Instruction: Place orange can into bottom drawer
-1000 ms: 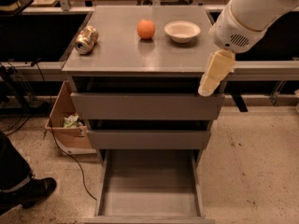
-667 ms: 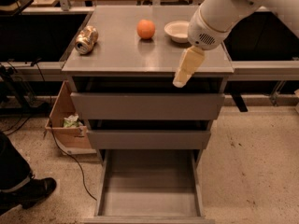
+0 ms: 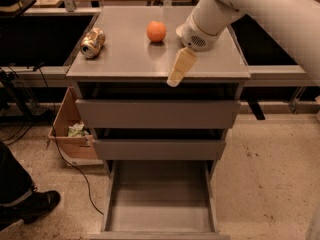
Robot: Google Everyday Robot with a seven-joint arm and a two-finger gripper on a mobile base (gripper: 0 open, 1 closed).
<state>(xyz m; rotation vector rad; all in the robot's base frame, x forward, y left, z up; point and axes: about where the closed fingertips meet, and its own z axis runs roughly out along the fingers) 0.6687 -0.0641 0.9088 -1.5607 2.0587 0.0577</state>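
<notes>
The orange can (image 3: 92, 42) lies on its side at the left of the grey cabinet top (image 3: 125, 59). The bottom drawer (image 3: 160, 204) is pulled fully out and its flat grey floor is bare. My gripper (image 3: 176, 76) hangs from the white arm (image 3: 240, 9) over the front middle of the cabinet top. It is to the right of the can and holds nothing that I can see.
A round orange fruit (image 3: 156, 31) sits on the top just behind and left of the gripper. The two upper drawers (image 3: 157, 114) stand slightly out. A cardboard box (image 3: 70, 131) and a cable lie on the floor at the left, with a person's shoe (image 3: 35, 206) nearby.
The arm has swung left across the cabinet top. The gripper has moved from the right front corner to the front middle, and the arm now covers the white bowl.
</notes>
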